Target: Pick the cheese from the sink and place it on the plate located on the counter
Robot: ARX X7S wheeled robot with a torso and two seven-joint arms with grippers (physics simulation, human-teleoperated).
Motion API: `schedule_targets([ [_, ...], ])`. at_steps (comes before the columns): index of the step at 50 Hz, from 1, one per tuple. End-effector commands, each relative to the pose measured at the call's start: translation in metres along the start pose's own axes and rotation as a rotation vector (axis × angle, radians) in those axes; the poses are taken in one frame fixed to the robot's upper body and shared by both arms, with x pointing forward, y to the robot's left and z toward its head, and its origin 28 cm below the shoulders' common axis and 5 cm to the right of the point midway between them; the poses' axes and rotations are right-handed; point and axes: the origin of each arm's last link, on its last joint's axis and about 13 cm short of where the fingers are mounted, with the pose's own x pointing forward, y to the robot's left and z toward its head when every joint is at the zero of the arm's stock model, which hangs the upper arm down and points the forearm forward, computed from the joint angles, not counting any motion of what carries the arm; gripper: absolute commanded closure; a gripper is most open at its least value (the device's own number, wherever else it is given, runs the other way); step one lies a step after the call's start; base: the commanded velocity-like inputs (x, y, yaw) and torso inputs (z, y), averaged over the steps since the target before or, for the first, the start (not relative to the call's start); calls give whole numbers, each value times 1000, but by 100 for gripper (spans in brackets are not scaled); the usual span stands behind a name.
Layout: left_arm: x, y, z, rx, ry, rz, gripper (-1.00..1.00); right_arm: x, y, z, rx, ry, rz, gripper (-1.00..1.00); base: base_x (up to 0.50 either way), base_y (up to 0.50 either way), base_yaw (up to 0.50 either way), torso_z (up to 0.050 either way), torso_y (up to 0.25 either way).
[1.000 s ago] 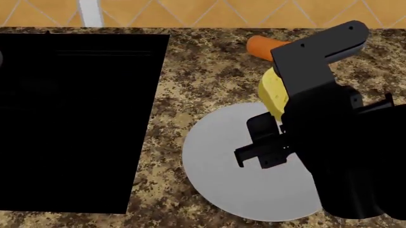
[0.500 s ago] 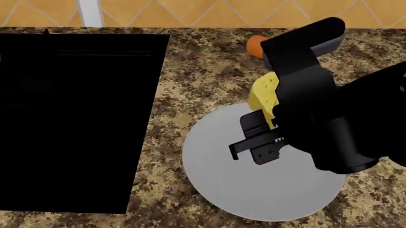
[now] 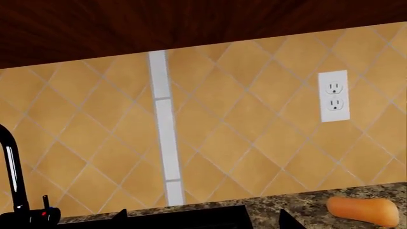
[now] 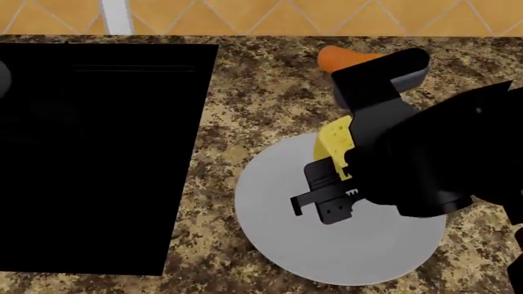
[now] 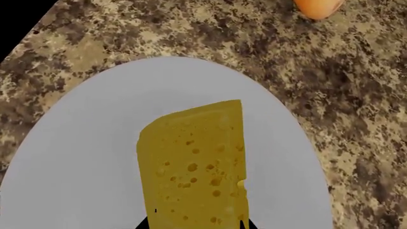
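The pale-yellow cheese [image 4: 335, 146] with small holes is held in my right gripper [image 4: 346, 160], which is shut on it just above the white plate [image 4: 278, 236]. In the right wrist view the cheese [image 5: 194, 162] hangs over the plate [image 5: 76, 143], with the dark jaws [image 5: 194, 225] showing at either side of its lower end. The black sink [image 4: 98, 153] lies at the left, set in the speckled counter [image 4: 253, 98]. My left gripper [image 3: 203, 222] is open and empty, with only its two tips showing, high over the sink's back edge [image 3: 184, 217].
An orange squash [image 4: 337, 58] lies on the counter behind the plate; it also shows in the right wrist view [image 5: 316, 7] and the left wrist view [image 3: 363, 211]. A black faucet [image 3: 13, 181] and a wall outlet [image 3: 334, 96] stand at the tiled backsplash.
My right arm has swung lower and to the left, carrying the cheese from over the plate's far rim to over the plate itself.
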Motion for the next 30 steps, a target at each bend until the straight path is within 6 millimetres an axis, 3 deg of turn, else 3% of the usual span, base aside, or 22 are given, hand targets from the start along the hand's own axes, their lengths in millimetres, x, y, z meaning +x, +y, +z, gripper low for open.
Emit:
schedule_targets([
  [1,2,-2,-1,-10,7,-11,-100,23,1,-7,-49,43,-7,100,0,0,0,0,0],
  [30,2,-2,-1,-9,6,-13,-100,41,5,-16,-57,90,8,100,0,0,0,0,0],
])
